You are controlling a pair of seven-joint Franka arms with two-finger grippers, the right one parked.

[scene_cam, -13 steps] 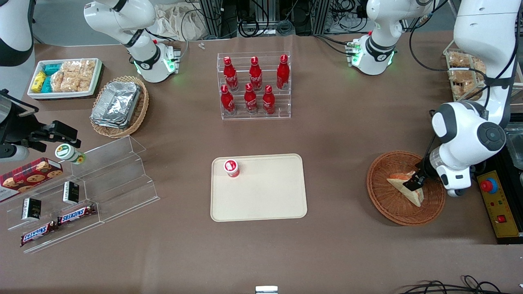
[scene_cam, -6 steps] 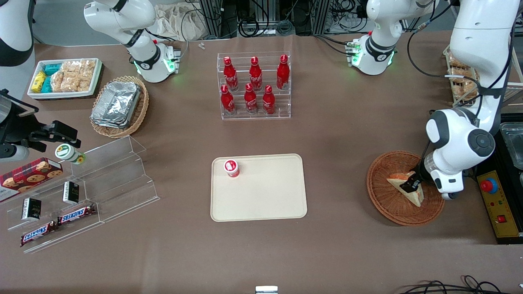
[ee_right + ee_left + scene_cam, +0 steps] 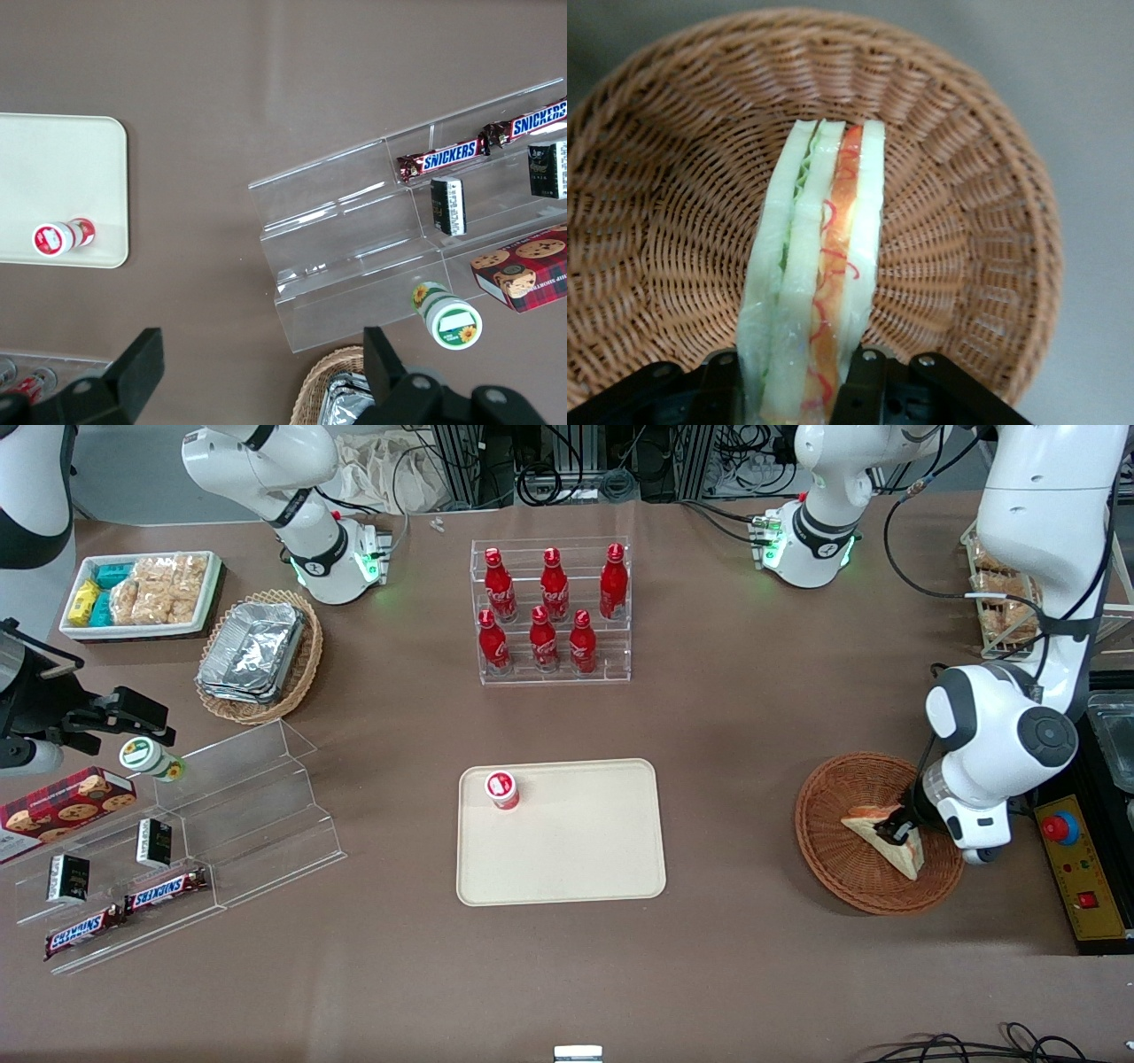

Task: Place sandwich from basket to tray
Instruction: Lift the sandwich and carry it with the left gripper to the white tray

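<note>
One pincer (image 3: 793,390) clamps layered triangular sandwich (image 3: 819,266) inside round woven basket (image 3: 656,221).

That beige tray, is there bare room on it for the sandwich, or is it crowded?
Mostly bare. The tray holds only a small red-capped cup at the corner nearest the bottle rack; the rest is free. The tool is down in the basket, shut on the sandwich.

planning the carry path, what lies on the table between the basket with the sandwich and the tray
In the front view only bare brown tabletop lies between the basket and the tray. The pincer is shut on the sandwich, down in the basket.
</note>
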